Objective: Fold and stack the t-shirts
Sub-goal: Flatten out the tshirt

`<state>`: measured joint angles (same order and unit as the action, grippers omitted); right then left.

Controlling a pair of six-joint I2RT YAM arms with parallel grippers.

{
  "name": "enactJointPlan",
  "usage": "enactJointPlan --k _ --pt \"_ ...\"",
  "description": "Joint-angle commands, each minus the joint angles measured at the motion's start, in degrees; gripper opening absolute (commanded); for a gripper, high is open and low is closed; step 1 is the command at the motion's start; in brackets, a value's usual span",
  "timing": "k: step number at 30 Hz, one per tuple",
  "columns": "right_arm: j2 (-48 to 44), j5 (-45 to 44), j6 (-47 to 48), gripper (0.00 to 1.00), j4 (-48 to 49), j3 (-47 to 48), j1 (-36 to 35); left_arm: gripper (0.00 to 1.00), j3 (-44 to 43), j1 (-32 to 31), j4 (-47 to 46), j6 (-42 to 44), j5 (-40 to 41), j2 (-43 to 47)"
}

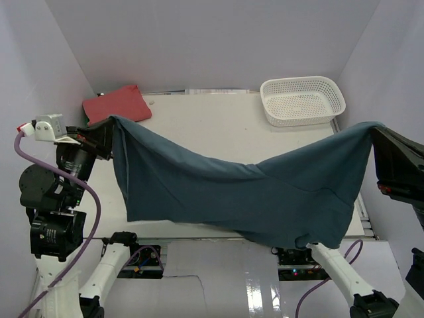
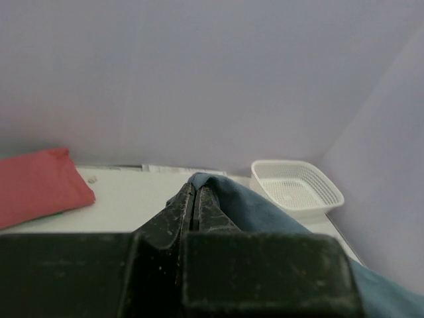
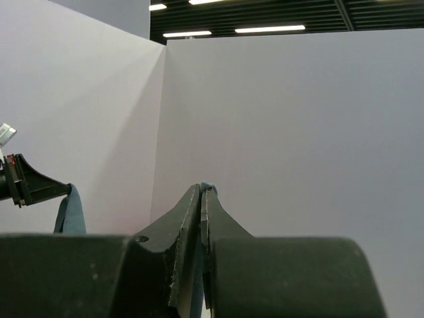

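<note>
Teal shirt [image 1: 252, 192] hangs spread between the left tool [image 1: 109, 129] and the right tool [image 1: 376, 130], each clamped on a top corner, likely to open it flat over the counter [image 1: 212, 126] for folding, while the folded red shirt [image 1: 117, 104] waits just beyond the left tool.

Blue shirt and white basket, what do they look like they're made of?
The blue shirt looks like soft matte knit fabric, probably cotton: it sags in loose folds. The white basket looks like rigid moulded plastic: its walls are an even lattice of small holes.
</note>
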<state>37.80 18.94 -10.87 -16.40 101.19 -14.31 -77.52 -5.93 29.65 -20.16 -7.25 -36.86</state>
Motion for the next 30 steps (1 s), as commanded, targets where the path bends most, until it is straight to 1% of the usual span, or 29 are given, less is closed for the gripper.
enactJointPlan --k 1,3,4,5,8,11,12,14,15,18,24,30 --pt "4.38 -3.73 0.59 0.08 3.57 1.91 0.07 0.0 -4.3 -4.42 -4.59 4.94 17.59 -1.28" --pt "7.02 -3.3 0.33 0.08 4.18 2.17 0.07 0.0 -6.58 -5.92 -5.39 5.92 23.3 -3.21" --pt "7.89 -2.95 -0.02 0.08 5.06 2.17 0.07 0.0 -8.34 -6.54 -5.74 6.1 24.37 -3.56" --pt "9.47 -2.42 -0.02 0.08 5.24 2.26 0.07 0.0 -8.96 -6.72 -6.0 6.27 24.82 -3.83" --pt "10.1 -1.28 0.68 0.08 6.47 1.39 0.07 0.0 -10.29 -6.9 -6.44 4.79 24.3 -2.87" --pt "8.09 -0.57 1.2 0.08 9.62 -1.34 0.07 0.0 -7.75 -6.9 -7.67 2.68 27.28 2.22" --pt "7.56 -0.48 1.55 0.08 10.07 -1.78 0.07 0.0 -6.52 -6.9 -8.55 2.59 27.98 5.45" --pt "6.59 -0.22 2.0 0.08 10.08 -1.17 0.07 0.0 -4.41 -6.98 -9.61 1.71 30.27 8.02" --pt "6.76 -0.04 1.82 0.08 9.47 1.01 0.07 0.0 -4.05 -7.07 -9.87 1.45 30.53 9.95" --pt "6.85 1.45 1.21 0.08 7.35 3.57 0.07 0.0 -2.29 -7.07 -10.23 0.57 29.75 11.98" --pt "3.68 4.87 -3.18 0.08 11.21 -0.46 0.07 0.0 2.62 -7.16 -4.78 -2.33 28.08 16.29" --pt "3.95 7.51 -4.42 0.08 11.92 0.93 0.86 0.0 4.74 -7.16 -2.58 -2.95 27.37 19.54"
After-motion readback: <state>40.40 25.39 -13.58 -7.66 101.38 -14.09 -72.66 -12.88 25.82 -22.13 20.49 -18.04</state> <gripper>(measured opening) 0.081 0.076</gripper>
